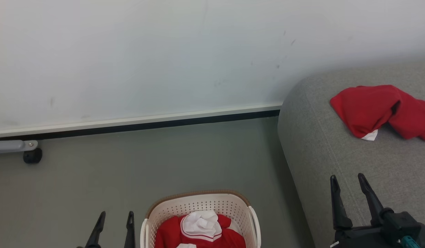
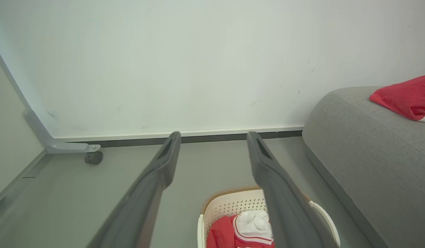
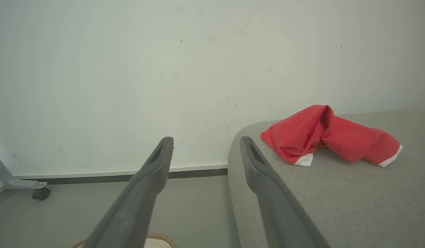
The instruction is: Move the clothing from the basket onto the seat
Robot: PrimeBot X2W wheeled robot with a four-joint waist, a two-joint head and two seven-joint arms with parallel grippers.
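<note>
L tool [image 1: 115, 222], R tool [image 1: 347, 181] spread, empty; clothing [image 1: 171, 236] in basket [image 1: 198, 203] lies just right of L tool, L arm nearer.

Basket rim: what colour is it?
Brown, woven-look rim on a cream basket; clearest in the head view.

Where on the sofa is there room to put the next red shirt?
The sofa is bare between its rounded edge and the red garment, and in front of it toward the right gripper. The basket is crowded with clothes.
</note>
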